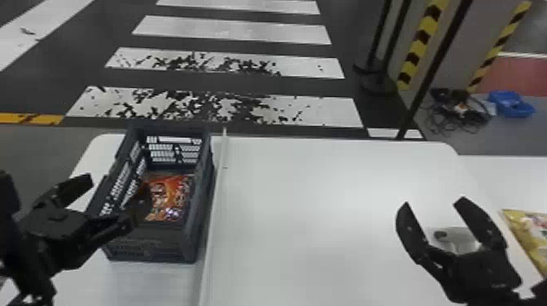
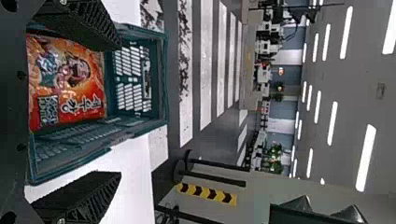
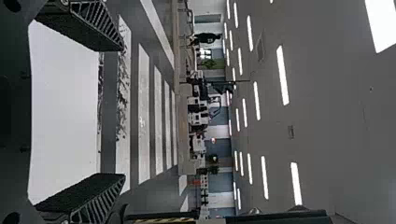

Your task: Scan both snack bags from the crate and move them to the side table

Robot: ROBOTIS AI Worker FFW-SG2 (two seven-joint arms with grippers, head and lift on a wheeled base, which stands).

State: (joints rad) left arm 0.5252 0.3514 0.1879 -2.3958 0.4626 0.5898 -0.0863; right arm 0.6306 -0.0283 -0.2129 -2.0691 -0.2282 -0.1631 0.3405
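Left gripper [image 1: 116, 188]: black, two flat fingers standing wide apart, at the near left part of the crate, one fingertip overlapping the crate's inside in the head view.

Right gripper [image 1: 434, 202]: matching pair, fingers likewise spread apart, above the right part of the table.

Pale grey item [image 1: 458, 240]: one, small, dark spot on it, partly covered by the right gripper; kind cannot be told.

Yellow snack bag [image 1: 529, 236]: one, colourful print, lying flat on the robot's right, on the side table [image 1: 513, 179], cut by the head view's edge.

White table [image 1: 325, 183]: rounded far corners, a raised pale strip [image 1: 217, 195] running from near to far just beside the crate.

Crate [image 1: 150, 248]: dark, slotted walls, open top, upright on the left part of the table.

Orange-red snack bag [image 2: 70, 84]: one, glossy, printed, lying inside the crate.

Floor [image 1: 228, 85]: dark, white painted bars, worn in places.

Yellow-and-black striped post [image 1: 421, 40]: beyond the table, right side.

Blue item [image 1: 510, 103]: on the floor, beside tangled cables [image 1: 460, 112].
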